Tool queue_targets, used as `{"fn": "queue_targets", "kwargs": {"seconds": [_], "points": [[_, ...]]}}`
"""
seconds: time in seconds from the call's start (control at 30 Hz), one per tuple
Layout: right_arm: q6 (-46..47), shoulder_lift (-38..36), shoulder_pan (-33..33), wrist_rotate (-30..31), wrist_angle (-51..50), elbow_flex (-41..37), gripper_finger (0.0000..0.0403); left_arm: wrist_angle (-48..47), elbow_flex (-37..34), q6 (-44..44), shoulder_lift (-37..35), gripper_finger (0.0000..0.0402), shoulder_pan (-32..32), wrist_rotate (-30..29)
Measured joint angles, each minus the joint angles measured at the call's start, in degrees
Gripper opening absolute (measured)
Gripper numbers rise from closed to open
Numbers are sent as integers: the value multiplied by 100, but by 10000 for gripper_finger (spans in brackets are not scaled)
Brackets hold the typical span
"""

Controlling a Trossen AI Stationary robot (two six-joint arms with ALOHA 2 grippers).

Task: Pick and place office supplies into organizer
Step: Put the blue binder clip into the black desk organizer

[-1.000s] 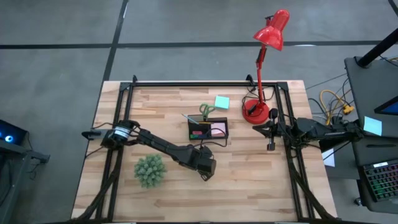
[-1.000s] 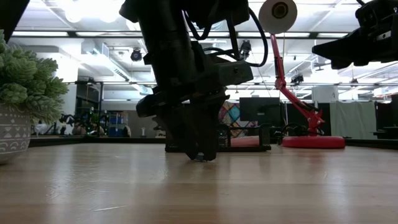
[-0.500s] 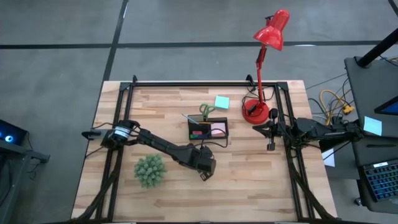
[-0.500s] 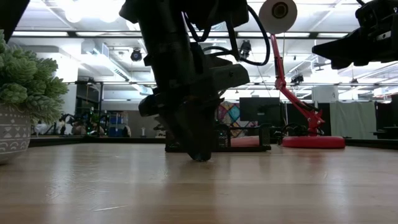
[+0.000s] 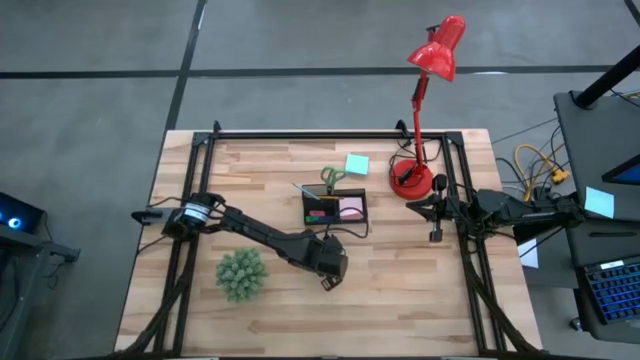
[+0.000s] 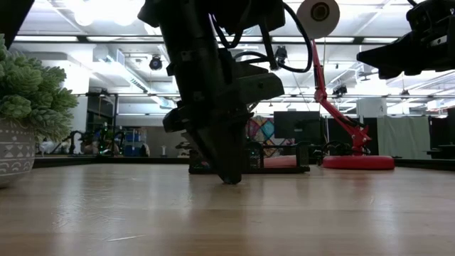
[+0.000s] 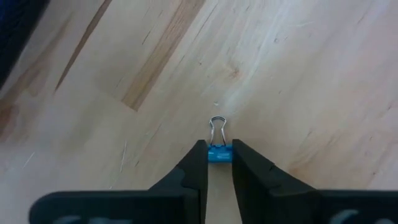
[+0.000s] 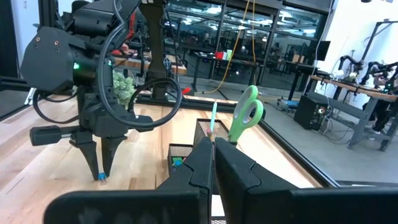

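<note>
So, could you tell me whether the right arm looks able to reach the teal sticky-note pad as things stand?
Probably yes: the teal sticky-note pad lies bare on the table behind the organizer, though the red lamp stands between it and the shut right gripper.

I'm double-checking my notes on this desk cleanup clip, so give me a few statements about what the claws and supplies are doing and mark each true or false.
1. The left claw is pinching a blue binder clip on the table. True.
2. The green-handled scissors lie flat on the table. False: they stand in the organizer.
3. The right claw is shut and holds nothing. True.
4. The teal sticky-note pad is inside the organizer. False: it lies on the table behind it.
</note>
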Motion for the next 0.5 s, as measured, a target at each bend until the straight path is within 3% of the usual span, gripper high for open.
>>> {"fn": "queue_targets", "kwargs": {"seconds": [0.5], "points": [[-1, 0, -1, -1, 1, 0, 9, -46, -2, 247, -116, 36, -2, 158]]}}
